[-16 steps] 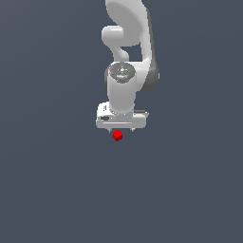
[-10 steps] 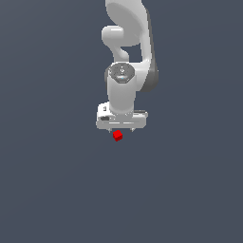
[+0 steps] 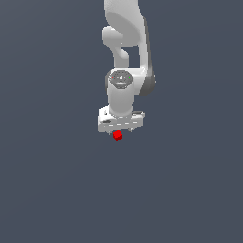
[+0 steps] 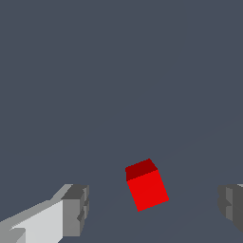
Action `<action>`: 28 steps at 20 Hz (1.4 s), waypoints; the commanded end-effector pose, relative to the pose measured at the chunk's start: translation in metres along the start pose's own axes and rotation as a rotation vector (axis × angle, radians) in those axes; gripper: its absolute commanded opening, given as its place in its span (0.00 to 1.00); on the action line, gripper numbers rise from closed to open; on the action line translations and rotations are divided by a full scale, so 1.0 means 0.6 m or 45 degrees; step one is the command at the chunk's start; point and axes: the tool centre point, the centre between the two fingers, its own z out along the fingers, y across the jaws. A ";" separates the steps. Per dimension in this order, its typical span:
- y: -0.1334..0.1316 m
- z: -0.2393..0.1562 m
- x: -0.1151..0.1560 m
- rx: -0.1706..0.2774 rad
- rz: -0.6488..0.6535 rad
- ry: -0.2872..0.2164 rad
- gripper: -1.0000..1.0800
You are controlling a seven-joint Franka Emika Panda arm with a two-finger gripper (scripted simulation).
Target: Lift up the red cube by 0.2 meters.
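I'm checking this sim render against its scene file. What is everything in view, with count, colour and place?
red cube: one, bright red, on the plain grey floor, below the open fingers and touching neither; in the exterior view it shows just below the gripper body.
floor: one, flat dark grey, fills the background of both views.
arm: one, white with grey joints, comes down from the top of the exterior view.
gripper: one, white body, open.
fingers: two, grey-tipped, one on each side of the gripper, above the cube.
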 end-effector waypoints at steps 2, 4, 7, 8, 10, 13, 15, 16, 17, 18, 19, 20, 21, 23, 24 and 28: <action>0.001 0.032 -0.014 0.001 -0.089 0.006 0.96; 0.003 0.053 -0.023 0.002 -0.151 0.011 0.96; 0.006 0.085 -0.035 0.003 -0.240 0.018 0.96; 0.007 0.094 -0.038 0.004 -0.266 0.020 0.96; 0.009 0.111 -0.045 0.004 -0.313 0.024 0.96; 0.012 0.132 -0.052 0.005 -0.373 0.028 0.96; 0.014 0.144 -0.055 0.005 -0.404 0.031 0.96; 0.015 0.149 -0.057 0.005 -0.416 0.032 0.96; 0.016 0.153 -0.058 0.005 -0.428 0.032 0.96; 0.017 0.156 -0.059 0.005 -0.437 0.033 0.96; 0.017 0.159 -0.060 0.005 -0.445 0.033 0.96; 0.018 0.161 -0.060 0.005 -0.451 0.034 0.96; 0.018 0.163 -0.061 0.005 -0.455 0.034 0.96; 0.019 0.164 -0.061 0.005 -0.459 0.034 0.96; 0.019 0.164 -0.061 0.005 -0.459 0.034 0.00; 0.019 0.164 -0.061 0.005 -0.459 0.034 0.00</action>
